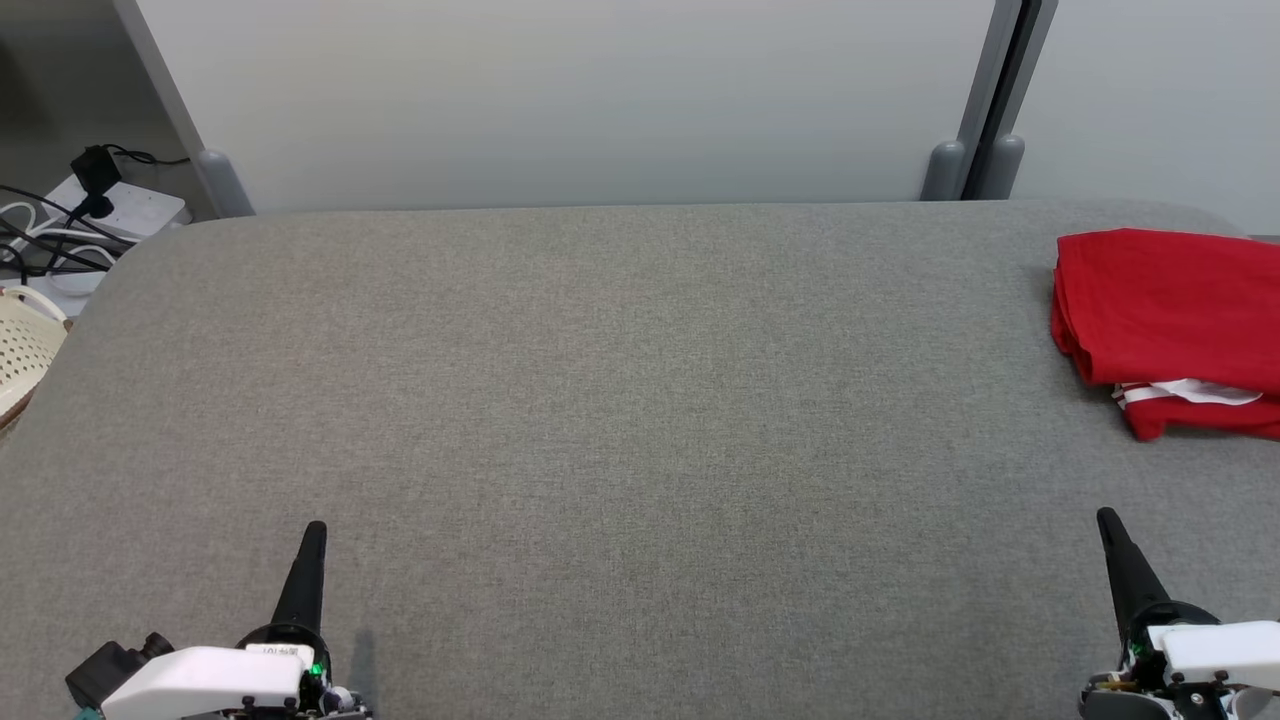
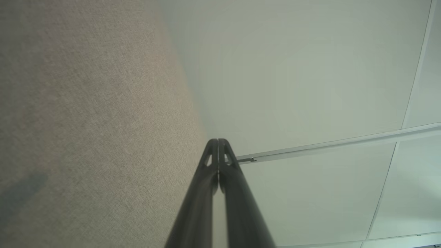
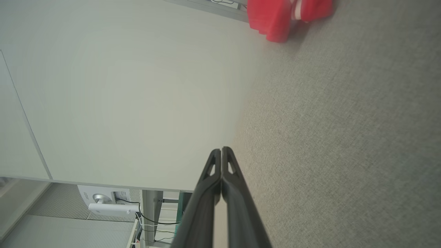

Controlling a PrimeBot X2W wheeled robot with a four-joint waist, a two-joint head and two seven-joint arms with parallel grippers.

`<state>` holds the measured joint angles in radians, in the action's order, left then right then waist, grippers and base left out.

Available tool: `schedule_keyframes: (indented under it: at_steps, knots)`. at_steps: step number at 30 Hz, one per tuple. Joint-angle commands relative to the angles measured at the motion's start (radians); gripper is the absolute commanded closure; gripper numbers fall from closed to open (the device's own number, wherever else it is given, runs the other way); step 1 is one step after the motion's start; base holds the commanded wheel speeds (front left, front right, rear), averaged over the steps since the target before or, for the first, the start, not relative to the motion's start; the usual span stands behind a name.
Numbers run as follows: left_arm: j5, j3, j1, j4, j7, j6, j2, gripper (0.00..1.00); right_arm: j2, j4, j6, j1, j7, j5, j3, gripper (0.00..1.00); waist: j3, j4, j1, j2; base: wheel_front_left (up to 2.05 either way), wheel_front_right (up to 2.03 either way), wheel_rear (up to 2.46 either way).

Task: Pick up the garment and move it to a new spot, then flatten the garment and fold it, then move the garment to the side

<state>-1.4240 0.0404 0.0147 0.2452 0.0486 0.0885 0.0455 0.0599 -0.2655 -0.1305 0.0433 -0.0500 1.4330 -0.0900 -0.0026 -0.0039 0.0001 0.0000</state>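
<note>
A red garment (image 1: 1170, 320) with white trim lies folded at the far right of the grey table (image 1: 600, 400), partly cut off by the head view's right edge. Its red bulk (image 3: 282, 15) also appears at the top of the right wrist view. My left gripper (image 1: 314, 532) rests at the lower left, shut with nothing in it; its fingertips (image 2: 218, 143) press together in the left wrist view. At the lower right my right gripper (image 1: 1106, 520) is shut and empty as well, well short of the garment, its tips (image 3: 221, 151) closed.
Pale partition panels (image 1: 600, 90) stand along the table's far edge. Off the left end sit a power strip with cables (image 1: 90, 210) and a cream basket (image 1: 25, 350). A wide stretch of bare grey fabric lies between the two grippers.
</note>
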Motion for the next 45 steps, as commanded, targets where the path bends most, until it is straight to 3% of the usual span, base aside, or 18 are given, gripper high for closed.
schedule_keyframes:
  at_steps: [1,17,45]
  knots:
    - [-0.020,0.034,0.062,-0.020,0.006,0.014,0.015,1.00,0.008,0.025,0.000,0.046,-0.010,0.020,0.012,1.00,0.000,0.000,0.0000,0.0000,0.00,0.00,0.00]
    - [-0.196,0.060,0.092,0.000,0.054,0.042,0.015,1.00,-0.004,0.021,0.000,0.064,-0.057,0.182,-0.016,1.00,0.006,0.004,0.0000,0.0000,0.00,0.00,0.00]
    - [-0.192,0.065,0.093,0.000,0.058,0.042,0.011,1.00,-0.006,0.021,0.000,0.064,-0.060,0.179,-0.019,1.00,0.006,0.004,0.0000,0.0000,0.00,0.00,0.00]
